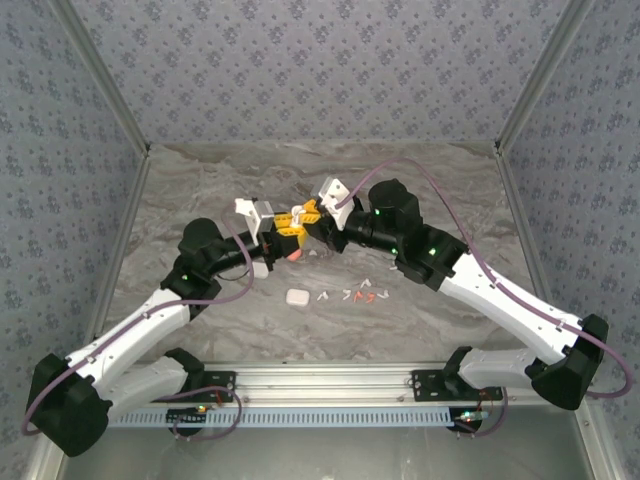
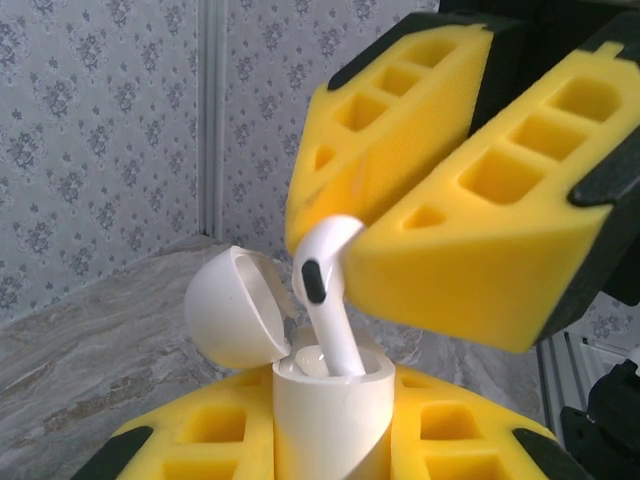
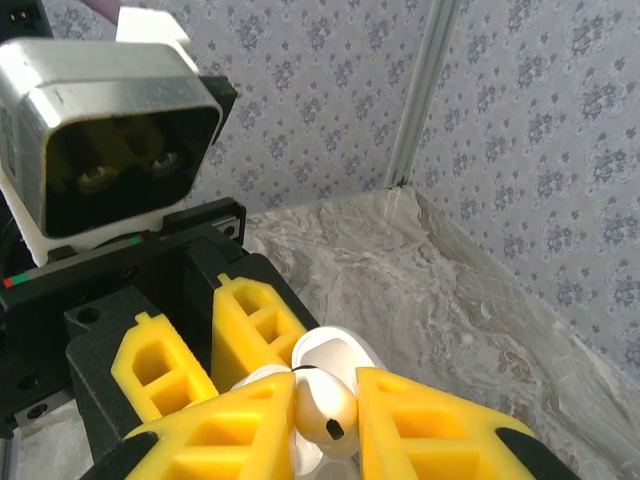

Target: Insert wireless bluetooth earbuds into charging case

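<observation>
My left gripper (image 2: 330, 445) is shut on a white charging case (image 2: 330, 415), held upright with its lid (image 2: 235, 305) swung open to the left. Above it my right gripper (image 3: 325, 425) is shut on a white earbud (image 2: 328, 290). The earbud's stem points down into the case's open top, beside another earbud seated inside. The right gripper's yellow fingers (image 2: 460, 240) clamp the bud's head. In the top view the two grippers meet above mid-table, left (image 1: 287, 229) and right (image 1: 311, 214). Several loose earbuds (image 1: 345, 296), white and red, lie on the table in front.
A white closed case (image 1: 296, 297) lies left of the loose earbuds. A pink case (image 1: 293, 255) and another white one (image 1: 260, 268) sit under the left gripper. Patterned walls enclose the marble table (image 1: 420, 200) on three sides.
</observation>
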`<control>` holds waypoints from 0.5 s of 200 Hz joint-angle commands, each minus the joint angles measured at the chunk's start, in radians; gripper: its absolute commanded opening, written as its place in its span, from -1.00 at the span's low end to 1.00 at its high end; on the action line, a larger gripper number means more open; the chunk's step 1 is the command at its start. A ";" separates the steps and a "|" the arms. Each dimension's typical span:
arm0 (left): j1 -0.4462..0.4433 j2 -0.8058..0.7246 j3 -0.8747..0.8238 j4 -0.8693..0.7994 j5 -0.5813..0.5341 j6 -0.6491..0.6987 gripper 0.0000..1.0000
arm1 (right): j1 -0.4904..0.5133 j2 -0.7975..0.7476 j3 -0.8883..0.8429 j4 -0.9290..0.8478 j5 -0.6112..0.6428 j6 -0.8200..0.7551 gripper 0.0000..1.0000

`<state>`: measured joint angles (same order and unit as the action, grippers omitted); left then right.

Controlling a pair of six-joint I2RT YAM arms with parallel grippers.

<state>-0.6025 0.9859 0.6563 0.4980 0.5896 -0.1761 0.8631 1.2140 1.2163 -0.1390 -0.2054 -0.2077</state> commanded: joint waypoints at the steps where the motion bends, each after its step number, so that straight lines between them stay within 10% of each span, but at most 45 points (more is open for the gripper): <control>1: -0.007 -0.002 0.036 0.037 0.010 0.003 -1.00 | 0.007 0.009 0.049 -0.053 -0.029 -0.030 -0.54; 47: -0.008 -0.002 0.035 0.039 0.008 0.003 -1.00 | 0.002 0.012 0.085 -0.144 -0.097 -0.047 -0.47; 100: -0.011 -0.008 0.029 0.045 0.002 0.001 -1.00 | -0.045 -0.060 0.079 -0.108 -0.172 0.028 0.04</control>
<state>-0.6090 0.9859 0.6567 0.4984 0.5896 -0.1757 0.8417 1.2175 1.2686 -0.2596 -0.3222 -0.2249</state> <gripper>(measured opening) 0.213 0.498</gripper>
